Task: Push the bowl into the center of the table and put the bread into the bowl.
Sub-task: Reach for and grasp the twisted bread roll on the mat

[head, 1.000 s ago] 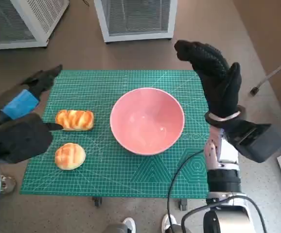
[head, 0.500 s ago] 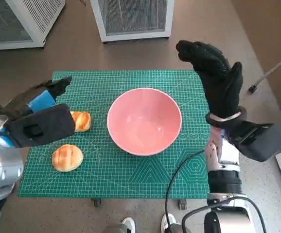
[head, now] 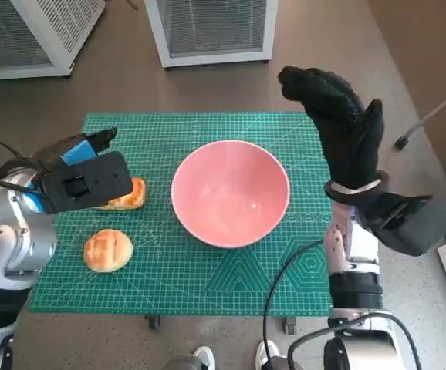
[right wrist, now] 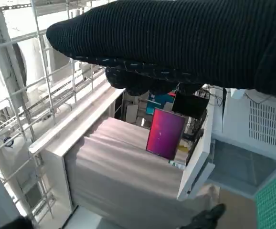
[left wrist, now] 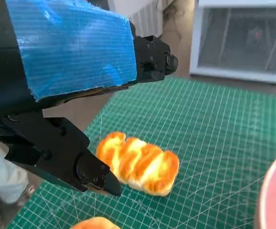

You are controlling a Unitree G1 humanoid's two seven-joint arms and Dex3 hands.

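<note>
Pink bowl [head: 230, 193] sits about mid-mat on the green cutting mat [head: 207, 270], so I judge the push step done and the bread step in hand. Two pieces of bread on my left side of the mat: a long glazed loaf [left wrist: 139, 163], near the bowl but not touching it, and a round bun [head: 109, 250] nearer my body, apart from the loaf. My left hand [head: 80, 166] hangs over the long loaf, fingers [left wrist: 85, 167] spread, holding nothing; in the left wrist view the lower fingertip is beside the loaf's near end, contact not confirmed. My right hand [head: 335, 123] is raised beyond the bowl's right side, off the mat, fingers slightly curled but apart, holding nothing. Handling estimate for the loaf: light, soft, crust glossy and maybe a little slick; it should dent or tear under a hard squeeze. I would take it across its short width at mid-length, fingers on one long flank and thumb on the other, with gentle pressure only. An end grip risks it sagging or slipping out. The bowl looks stiff and smooth and may slide on the mat if bumped, so I would lower the loaf in from above, clear of the rim.
</note>
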